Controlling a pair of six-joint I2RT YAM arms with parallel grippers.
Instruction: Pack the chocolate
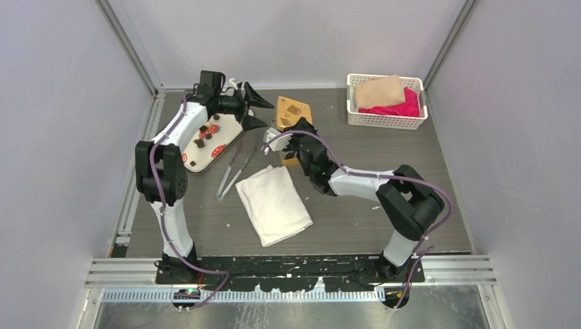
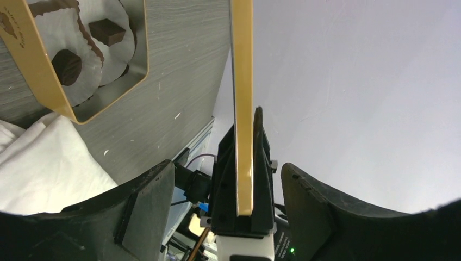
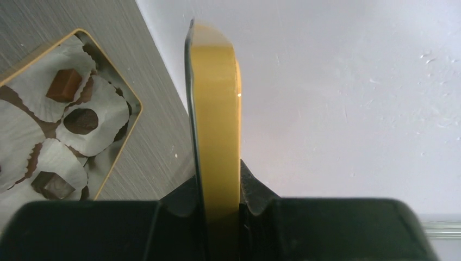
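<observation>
Several small dark-brown chocolates lie on the white strawberry-print tray at the back left. More chocolates sit in white paper cups in the open gold tin; they also show in the left wrist view. My right gripper is shut on the gold lid and holds it roughly flat above the table beside the tin. In the top view the lid is above my right gripper. My left gripper is open and empty, facing the lid edge-on.
Metal tongs lie next to a folded white cloth in the middle. A white basket with tan and pink cloths stands at the back right. The tray sits near the left wall rail.
</observation>
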